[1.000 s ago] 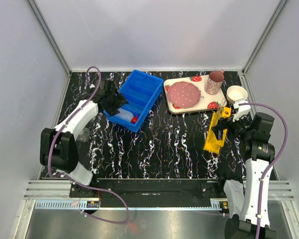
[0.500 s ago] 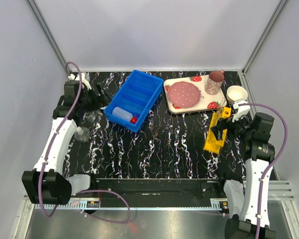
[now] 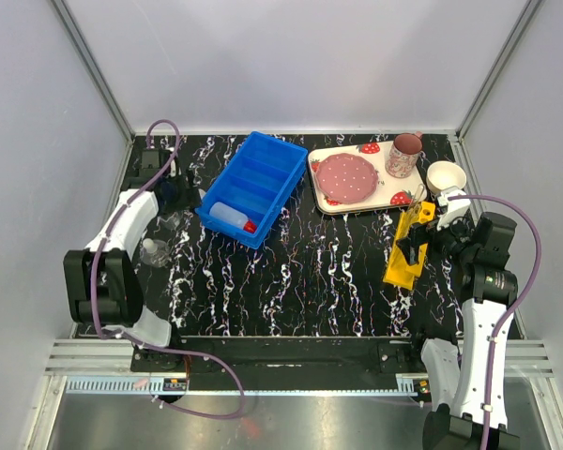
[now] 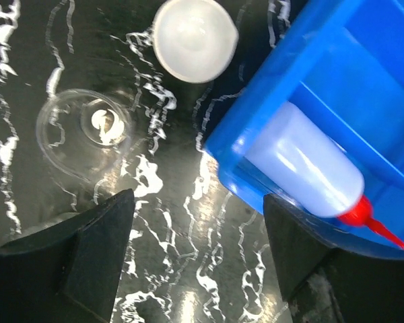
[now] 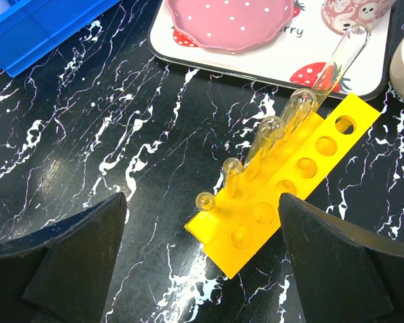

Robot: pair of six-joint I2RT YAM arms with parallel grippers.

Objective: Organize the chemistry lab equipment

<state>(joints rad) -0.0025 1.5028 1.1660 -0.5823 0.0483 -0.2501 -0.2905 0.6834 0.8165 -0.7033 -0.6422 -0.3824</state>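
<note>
Left gripper: jaws apart, empty | right gripper: likewise | glass beaker: light, brittle, slick (judged) | grasp: across rim, gently

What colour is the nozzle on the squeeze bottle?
Red; the nozzle shows best in the left wrist view.

The table has a black top veined with white like marble, and it catches soft glare. Plain pale grey walls close it in: a back wall, a left wall and a right wall. Aluminium posts run up the back corners. A silver rail lines the near edge, with a brushed metal ledge below. The light is even.
</note>
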